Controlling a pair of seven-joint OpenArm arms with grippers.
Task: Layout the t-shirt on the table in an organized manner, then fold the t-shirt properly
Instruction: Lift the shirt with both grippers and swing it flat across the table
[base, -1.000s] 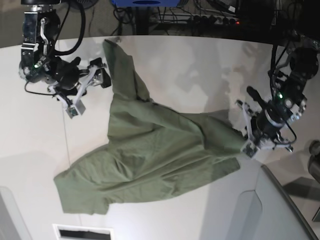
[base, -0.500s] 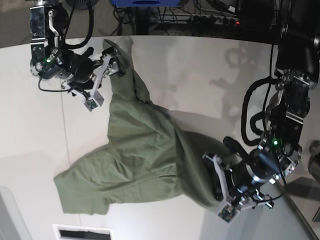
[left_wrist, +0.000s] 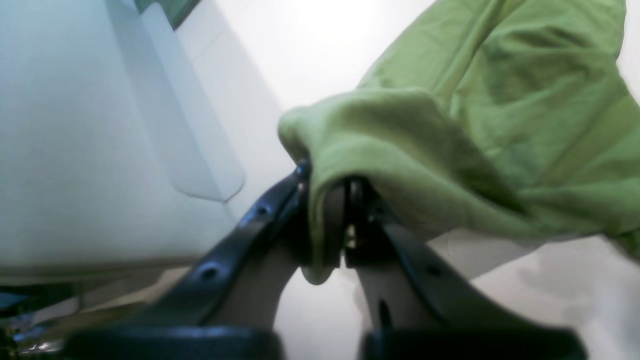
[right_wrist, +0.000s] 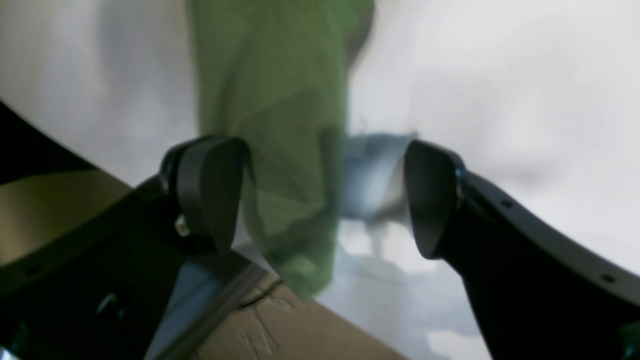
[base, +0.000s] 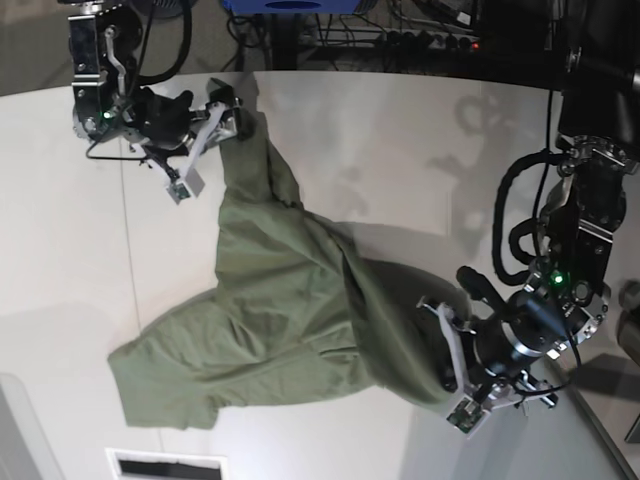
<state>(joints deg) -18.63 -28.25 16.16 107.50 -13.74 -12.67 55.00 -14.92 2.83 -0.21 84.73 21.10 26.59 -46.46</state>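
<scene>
The olive-green t-shirt (base: 290, 300) lies rumpled across the white table (base: 400, 150), one end reaching the far edge. My left gripper (base: 452, 385) is shut on a bunched edge of the shirt at the lower right. The left wrist view shows its fingers (left_wrist: 330, 210) pinching a fold of the green t-shirt (left_wrist: 450, 150) above the table (left_wrist: 310, 50). My right gripper (base: 212, 150) is open at the shirt's far end. In the right wrist view its gripper (right_wrist: 320, 195) straddles a hanging strip of the t-shirt (right_wrist: 270, 100), close to the left pad (right_wrist: 210, 190).
A grey-white angled panel (base: 595, 435) sits at the lower right, behind my left arm, and fills the left of the left wrist view (left_wrist: 100, 150). Another panel corner (base: 15, 430) and a slotted white plate (base: 165, 465) lie at the lower left. Cables and dark gear lie beyond the far edge.
My left gripper carried the shirt edge from the right middle down toward the lower centre, folding cloth over. My right gripper moved up and right to the shirt's far end, staying open.
</scene>
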